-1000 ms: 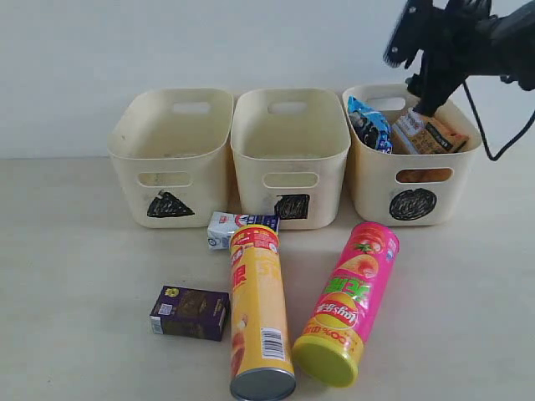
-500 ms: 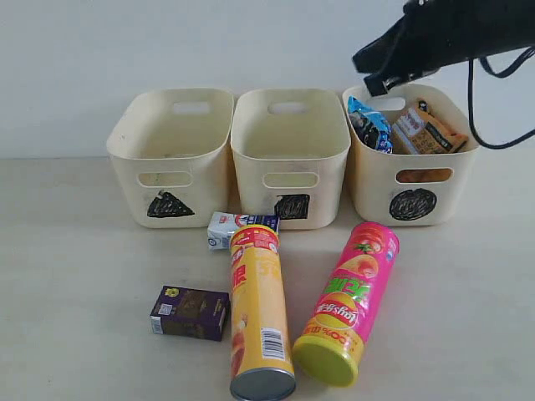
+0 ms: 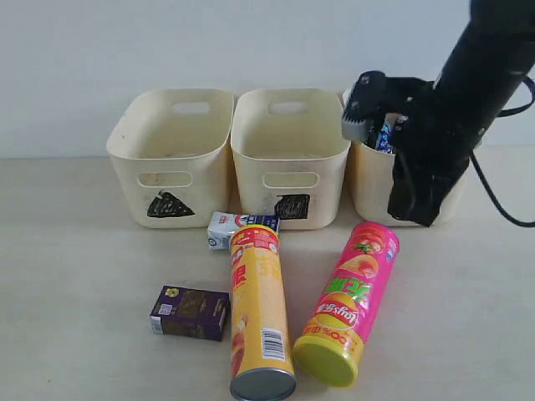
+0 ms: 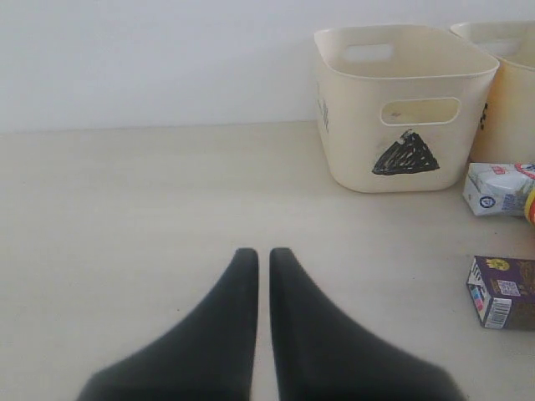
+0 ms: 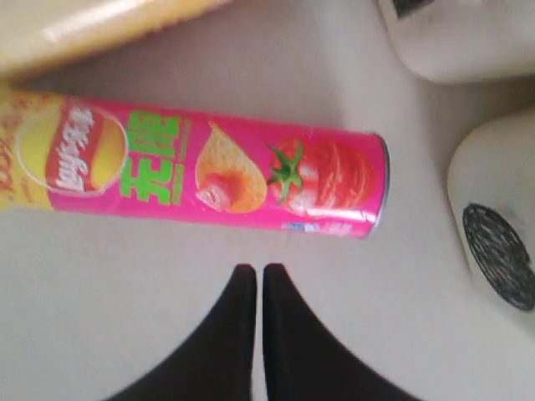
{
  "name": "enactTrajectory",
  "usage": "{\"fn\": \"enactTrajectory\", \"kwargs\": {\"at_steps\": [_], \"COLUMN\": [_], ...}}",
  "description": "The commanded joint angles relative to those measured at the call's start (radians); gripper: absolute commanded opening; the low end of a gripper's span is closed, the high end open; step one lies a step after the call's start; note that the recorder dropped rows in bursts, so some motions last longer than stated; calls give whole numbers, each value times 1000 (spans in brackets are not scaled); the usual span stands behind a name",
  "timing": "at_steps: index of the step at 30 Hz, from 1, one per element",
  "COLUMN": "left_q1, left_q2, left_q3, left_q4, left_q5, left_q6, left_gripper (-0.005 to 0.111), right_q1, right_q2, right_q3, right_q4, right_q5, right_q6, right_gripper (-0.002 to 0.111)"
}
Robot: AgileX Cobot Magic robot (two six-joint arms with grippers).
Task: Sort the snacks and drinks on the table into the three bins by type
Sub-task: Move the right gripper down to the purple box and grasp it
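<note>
Exterior: right gripper (image 3: 415,215) has dropped from above the circle bin (image 3: 368,188) toward the pink tube (image 3: 349,301) lying on the tabletop (image 3: 84,251); left wrist: left gripper (image 4: 257,255) parked, jaws together; right wrist: jaws together beside tube, likely lining up.

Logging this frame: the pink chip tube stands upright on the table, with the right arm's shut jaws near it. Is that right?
No. The pink chip tube lies on its side on the table, not upright; the right wrist view shows it. The right arm has its jaws shut, near it.
</note>
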State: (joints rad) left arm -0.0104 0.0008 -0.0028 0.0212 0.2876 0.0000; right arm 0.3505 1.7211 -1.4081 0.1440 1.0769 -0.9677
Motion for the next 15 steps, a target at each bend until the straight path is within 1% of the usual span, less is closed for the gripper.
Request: {"fn": "enactTrajectory", "kwargs": {"at_steps": [1,4,5,6,8,9,10,11,13,14,15], "left_q1": [0,0,0,0,0,0,0,0,0,0,0], "left_q2": [-1,-1,-1,-1,-1,-1,-1,-1,-1,-1,-1], "left_q3": [3,3,3,3,3,3,3,3,3,3,3], "left_q4": [-1,-1,-1,-1,-1,-1,-1,-1,-1,-1,-1], "left_q5": [-2,-2,-2,-2,-2,-2,-2,-2,-2,-2,-2], "left_q6": [-7,-7,-7,-7,-7,-7,-7,-7,-7,-7,-7], "left_gripper": [4,4,4,4,4,4,4,4,4,4,4], "right_q1": [131,198,232,242,264,268,283,291,327,354,369], "right_q2": [-17,-13,-4,1,41,56,98,116,180,225,247], "right_q3": [1,1,1,-1,-26,-39,-88,-109,-179,-225,-243], "right_q4": [-186,-144,-90,-51,123,156,225,234,246,246,243], "right_q5": [-10,-38,-52,-60,-63,-57,-53,-53,-42,-33,-28], "right_q6": [114,105,91,91,94,97,116,125,138,150,150], "right_gripper": [0,0,0,0,0,0,0,1,14,29,38]}}
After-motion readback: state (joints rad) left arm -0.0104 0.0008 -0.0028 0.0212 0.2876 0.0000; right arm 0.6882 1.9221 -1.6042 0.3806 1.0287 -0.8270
